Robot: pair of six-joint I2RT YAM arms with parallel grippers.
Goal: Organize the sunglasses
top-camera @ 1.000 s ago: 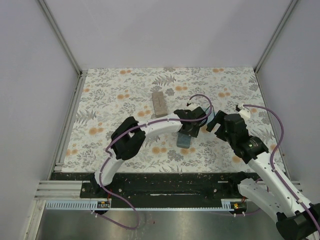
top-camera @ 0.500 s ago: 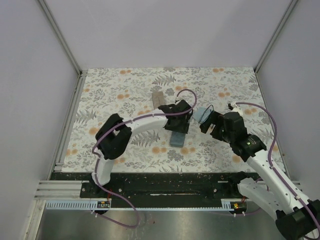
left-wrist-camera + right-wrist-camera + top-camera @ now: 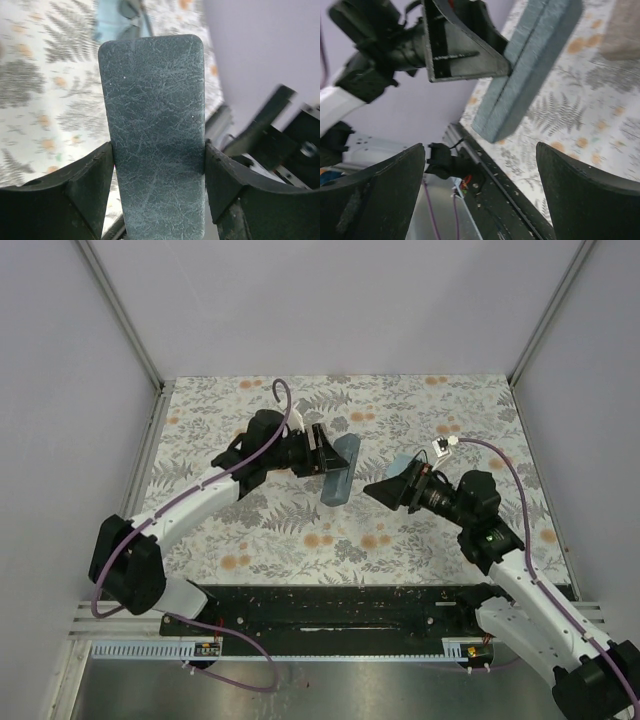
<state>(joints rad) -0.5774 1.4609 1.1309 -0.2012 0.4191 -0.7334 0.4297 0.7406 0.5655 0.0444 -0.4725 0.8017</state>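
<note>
My left gripper is shut on a slate-blue case and holds it clear of the table at centre-left. In the left wrist view both fingers press the case's long sides. My right gripper stands open just right of the case, pointing at it with nothing between its fingers. The right wrist view shows the case lengthwise, with a seam along its edge. Beyond the case lies a light blue cloth with thin dark shapes on it. They look like the sunglasses, mostly cut off.
The cloth lies just behind my right gripper. A tan case rests on the floral mat at the corner of the right wrist view. Grey walls and metal rails close in the table.
My left gripper closed on the slate-blue case, lifted it off the mat and swung it up and to the left. My right gripper turned left toward the case and stayed open.
</note>
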